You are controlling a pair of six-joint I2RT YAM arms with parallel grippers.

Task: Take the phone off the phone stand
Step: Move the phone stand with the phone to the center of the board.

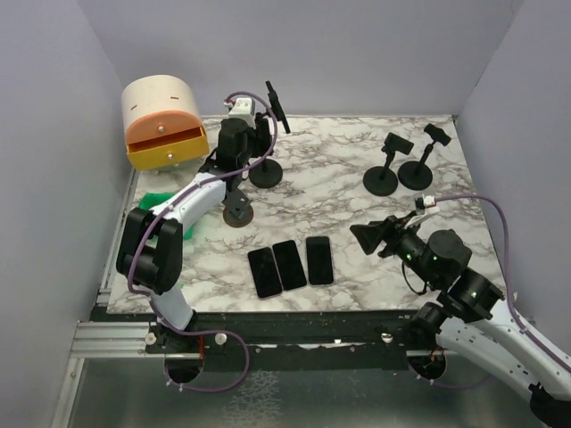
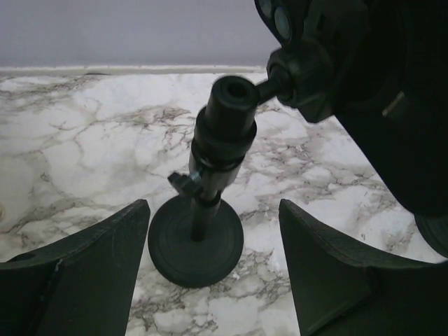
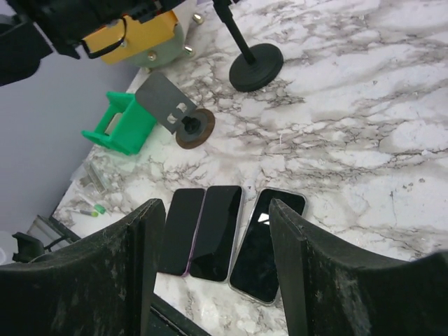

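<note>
At the far left stands a wooden box (image 1: 163, 120) with an orange drawer. A green block (image 3: 115, 129) sits near it at the edge of the tabletop (image 1: 348, 152). Neither one looks to be part of the job.

The left hand (image 2: 213, 210) is reached out to the back left. Its fingers (image 2: 77, 273) are spread wide and grip nothing. From the wrist view they sit on either side of the round foot of the phone stand (image 1: 266, 172) without touching it. My guess is the hand is lining up on the stand.

The phone (image 1: 277, 102) is up in the clamp at the top of that stand's post, tilted and well clear of the tabletop. In the left wrist view it is the dark slab with small lenses at the upper right, above the open fingers. The hand would likely have to come higher to take it.

Just in front of that stand is a lower stand (image 1: 238, 214) with a bare grey plate. Nearer the arms, three phones (image 1: 289, 265) lie flat, side by side. The task is probably not about these.

Toward the back right, two empty stands (image 1: 381, 180) wait close together.

The right hand (image 3: 217, 210) hangs over the right of the tabletop with its fingers apart and nothing between them. It points toward the flat phones and is well away from the left arm's work.
</note>
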